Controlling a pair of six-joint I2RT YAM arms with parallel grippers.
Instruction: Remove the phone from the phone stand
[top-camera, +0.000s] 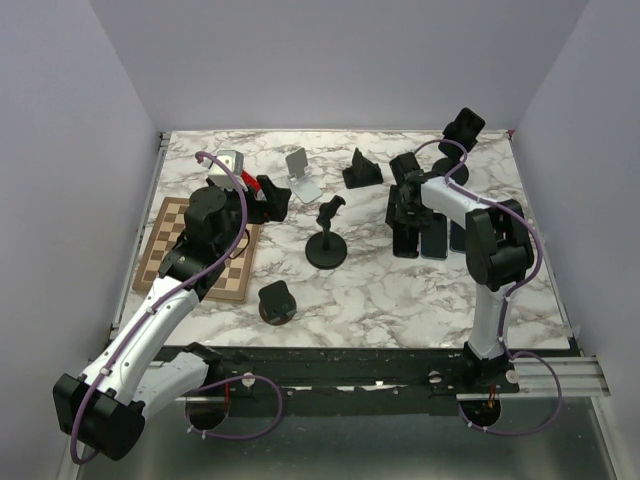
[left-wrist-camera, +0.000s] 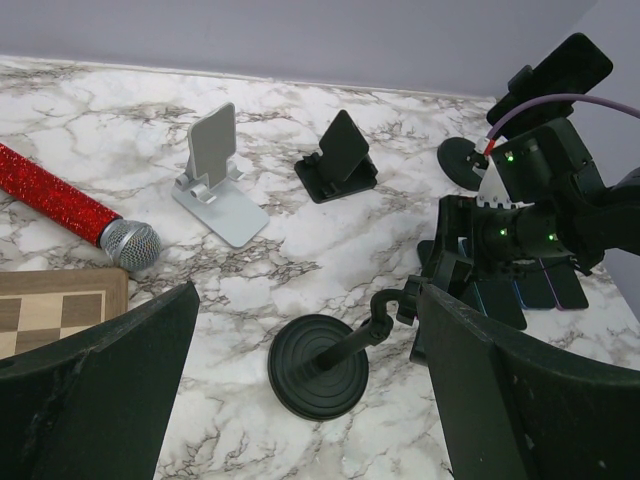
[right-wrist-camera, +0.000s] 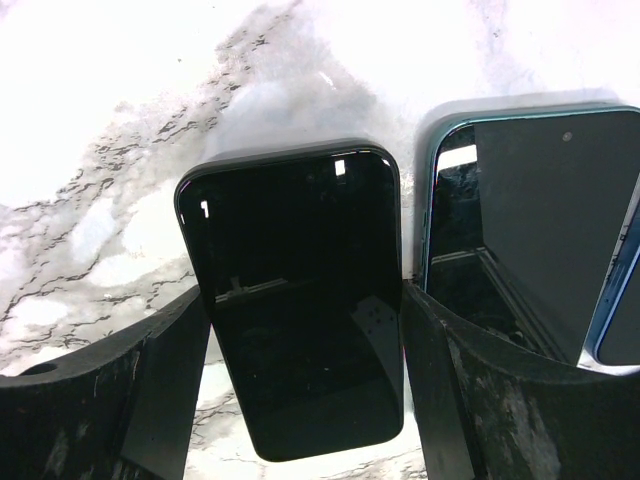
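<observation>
A black phone (right-wrist-camera: 295, 300) sits between my right gripper's (right-wrist-camera: 300, 400) fingers, which press on both of its long edges. In the top view this gripper (top-camera: 408, 218) is right of centre, pointing down, with the phone (top-camera: 405, 242) under it. The phone touches the marble. A teal phone (right-wrist-camera: 520, 220) lies just to its right. My left gripper (left-wrist-camera: 310, 400) is open and empty. It hangs above the chessboard's far corner (top-camera: 268, 196), facing a black round-base stand (left-wrist-camera: 320, 365).
On the table stand a silver stand (top-camera: 302, 175), a black wedge stand (top-camera: 362, 170), the round-base stand (top-camera: 327, 240), a tall stand (top-camera: 462, 130) at the back right and a small black stand (top-camera: 277, 302). A red microphone (left-wrist-camera: 60, 195) and a chessboard (top-camera: 170, 250) are at the left.
</observation>
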